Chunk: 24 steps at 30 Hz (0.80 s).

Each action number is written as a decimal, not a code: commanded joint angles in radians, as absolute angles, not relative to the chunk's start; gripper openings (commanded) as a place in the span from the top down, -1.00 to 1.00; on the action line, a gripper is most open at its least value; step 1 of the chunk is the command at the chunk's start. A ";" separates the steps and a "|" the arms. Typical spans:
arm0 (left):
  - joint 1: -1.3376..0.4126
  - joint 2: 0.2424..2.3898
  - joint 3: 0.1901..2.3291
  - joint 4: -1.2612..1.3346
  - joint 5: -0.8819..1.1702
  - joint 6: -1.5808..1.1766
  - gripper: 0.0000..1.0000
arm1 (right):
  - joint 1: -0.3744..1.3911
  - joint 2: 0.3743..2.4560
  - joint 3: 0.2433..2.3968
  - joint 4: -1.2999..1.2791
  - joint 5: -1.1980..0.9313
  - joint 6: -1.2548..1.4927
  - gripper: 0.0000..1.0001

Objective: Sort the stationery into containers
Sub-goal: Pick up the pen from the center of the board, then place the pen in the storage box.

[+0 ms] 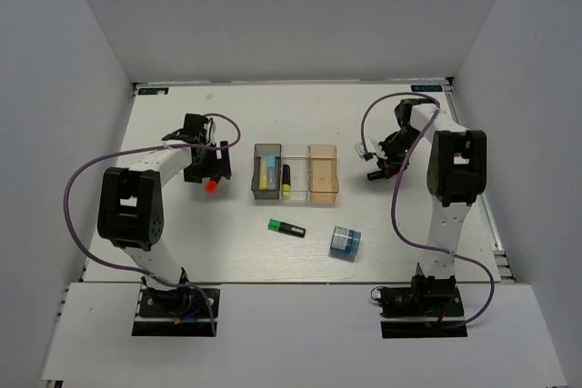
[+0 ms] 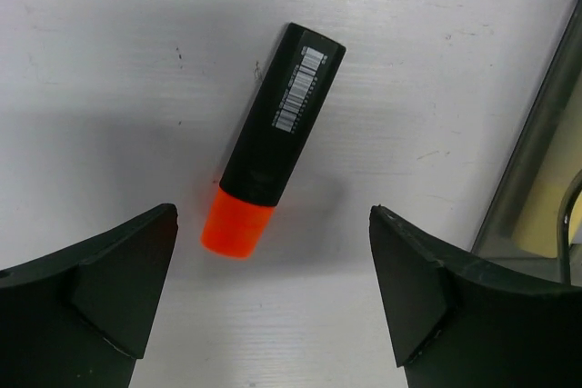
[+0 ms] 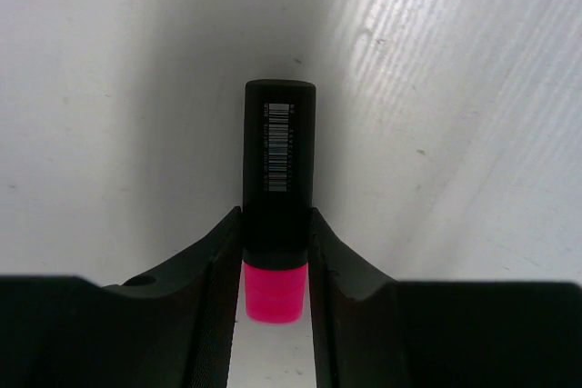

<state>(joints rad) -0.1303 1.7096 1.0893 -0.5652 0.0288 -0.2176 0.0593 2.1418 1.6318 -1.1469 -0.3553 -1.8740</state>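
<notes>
My left gripper is open, its jaws wide apart over an orange-capped black marker that lies on the table, cap toward the gripper. My right gripper is shut on a pink-capped black marker, held low over the table right of the bins; the fingers clamp the body just above the cap. Three bins stand in a row: dark grey with pale yellow and light blue sticks, clear with a yellow-capped marker, and amber, which looks empty.
A green-capped marker and a blue block lie on the table in front of the bins. The dark bin's wall is close on the right of the left gripper. Purple cables loop beside both arms.
</notes>
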 commanded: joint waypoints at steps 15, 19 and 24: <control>-0.133 1.787 1.135 -0.554 -0.040 -0.141 -0.90 | 0.187 1.827 1.776 -1.359 -0.728 -1.902 1.00; -0.135 1.767 1.118 -0.552 -0.043 -0.143 -0.90 | 0.300 1.775 1.622 -1.179 -0.732 -2.057 1.00; -0.133 1.717 1.109 -0.572 -0.017 -0.141 -0.90 | 0.445 1.828 1.650 -1.089 -0.646 -2.143 1.00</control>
